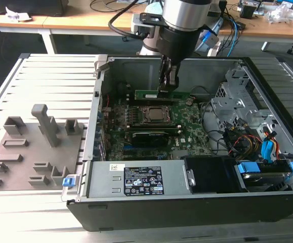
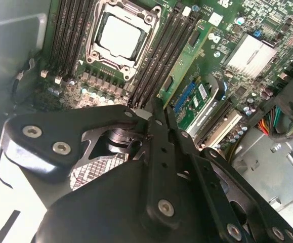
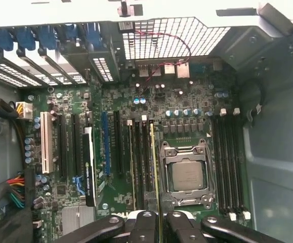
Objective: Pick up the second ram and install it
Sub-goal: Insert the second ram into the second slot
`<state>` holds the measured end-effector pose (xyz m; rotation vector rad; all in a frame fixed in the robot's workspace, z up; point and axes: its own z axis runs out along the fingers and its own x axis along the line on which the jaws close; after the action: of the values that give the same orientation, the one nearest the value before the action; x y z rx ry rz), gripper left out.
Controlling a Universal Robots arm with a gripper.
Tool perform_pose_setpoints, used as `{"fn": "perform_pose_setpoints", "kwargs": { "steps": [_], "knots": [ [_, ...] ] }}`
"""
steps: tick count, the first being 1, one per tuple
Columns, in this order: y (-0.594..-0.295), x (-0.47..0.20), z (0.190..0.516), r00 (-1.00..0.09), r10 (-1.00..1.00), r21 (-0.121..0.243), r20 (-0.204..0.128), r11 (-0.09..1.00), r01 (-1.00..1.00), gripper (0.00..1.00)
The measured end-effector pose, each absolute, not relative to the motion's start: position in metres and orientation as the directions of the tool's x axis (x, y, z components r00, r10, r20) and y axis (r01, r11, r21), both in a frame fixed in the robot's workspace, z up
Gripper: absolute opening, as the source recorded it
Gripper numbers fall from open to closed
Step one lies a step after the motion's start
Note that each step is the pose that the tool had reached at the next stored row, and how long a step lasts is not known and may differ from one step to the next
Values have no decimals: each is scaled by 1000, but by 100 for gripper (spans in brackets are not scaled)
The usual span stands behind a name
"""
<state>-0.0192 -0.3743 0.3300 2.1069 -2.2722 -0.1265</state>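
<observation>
Starting at the exterior view's left, there's a grey holder tray (image 1: pixel 32 152) sitting on the slatted tabletop (image 1: pixel 55 76), with upright slots and posts that look made to keep parts standing so they're easy to grab. Its slots look empty from here, so my guess is the sticks came from there.

Moving right, the open computer case (image 1: pixel 186 202) lies on its side so the green motherboard (image 1: pixel 186 139) faces up, which is why the arm can come straight down into it. The processor socket (image 1: pixel 151 115) sits mid-board with the black graphics card (image 1: pixel 149 136) just in front of it.

The end effector (image 1: pixel 168 87) is clenched on the second ram (image 1: pixel 162 94), pinching it by its top edge and holding it on edge. That way the contact edge points down at the slots. In the first wrist view the ram shows edge-on between the fingers (image 3: pixel 145 228), running along the black memory slots (image 3: pixel 142 162) just beside the socket. I'd say it's still held up above the board, not in a slot yet
</observation>
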Motion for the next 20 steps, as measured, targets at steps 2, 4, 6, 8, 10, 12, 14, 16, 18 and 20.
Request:
{"fn": "perform_pose_setpoints", "kwargs": {
  "steps": [2,4,6,8,10,12,14,16,18,20],
  "knots": [
    [-374,-19,328,-77,-997,87,-26,74,-993,14],
    [-374,-19,325,-76,-997,87,-26,74,-993,14],
    [-374,-19,323,-77,-997,87,-26,74,-993,14],
    [-374,-19,320,-77,-997,87,-26,74,-993,14],
    [-374,-19,318,-76,-997,87,-26,74,-993,14],
    [-374,-19,315,-76,-997,87,-26,74,-993,14],
    [-374,-19,314,-76,-997,87,-26,74,-993,14],
    [-374,-19,312,-76,-997,87,-26,74,-993,14],
    [-374,-19,310,-76,-997,87,-26,74,-993,14],
    [-374,-19,308,-77,-997,87,-26,74,-993,14]
  ]
}}
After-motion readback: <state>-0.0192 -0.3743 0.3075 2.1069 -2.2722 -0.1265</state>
